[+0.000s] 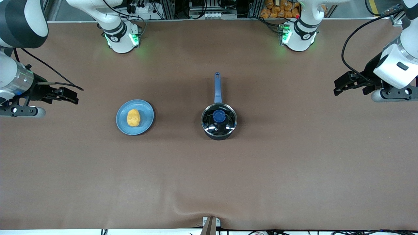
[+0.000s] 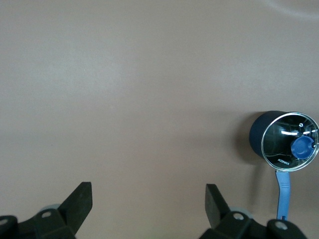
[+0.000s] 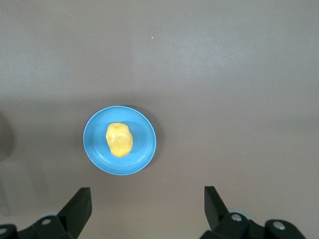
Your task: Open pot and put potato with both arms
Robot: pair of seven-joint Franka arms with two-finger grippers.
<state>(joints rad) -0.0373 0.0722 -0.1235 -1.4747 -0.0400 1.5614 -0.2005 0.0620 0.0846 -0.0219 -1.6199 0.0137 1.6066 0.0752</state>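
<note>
Pot (image 1: pixel 219 122): small round black saucepan standing upright on the brown table (image 1: pixel 294 169), about midway between the 2 arms' ends; also seen in the left wrist view (image 2: pixel 271 134).
Lid (image 1: pixel 218 120): glass, seated flat on the pot's rim, closing it; its blue knob (image 1: pixel 219 115) sits at the centre.
Handle (image 1: pixel 217 87): long, straight, blue, running from the pot toward the robots' bases, away from the front camera.
Potato (image 1: pixel 133 117): lumpy yellow-orange oval, lying on the plate roughly at its middle; clear in the right wrist view (image 3: pixel 119 140).
Plate (image 1: pixel 144 112): flat, light blue, round, resting on the table toward the right arm's end, well apart from the pot and about as near to the front camera as the pot is.
Left gripper (image 1: pixel 339 87): up in the air over bare table at the left arm's end, well apart from the pot; its 2 fingers (image 2: pixel 81 201) stand wide apart with nothing between them.
Right gripper (image 1: pixel 72 95): up in the air over bare table at the right arm's end, well apart from the plate; its 2 fingers (image 3: pixel 79 205) are spread wide and hold nothing.
Contact: neither gripper touches the pot, lid, potato or plate.
</note>
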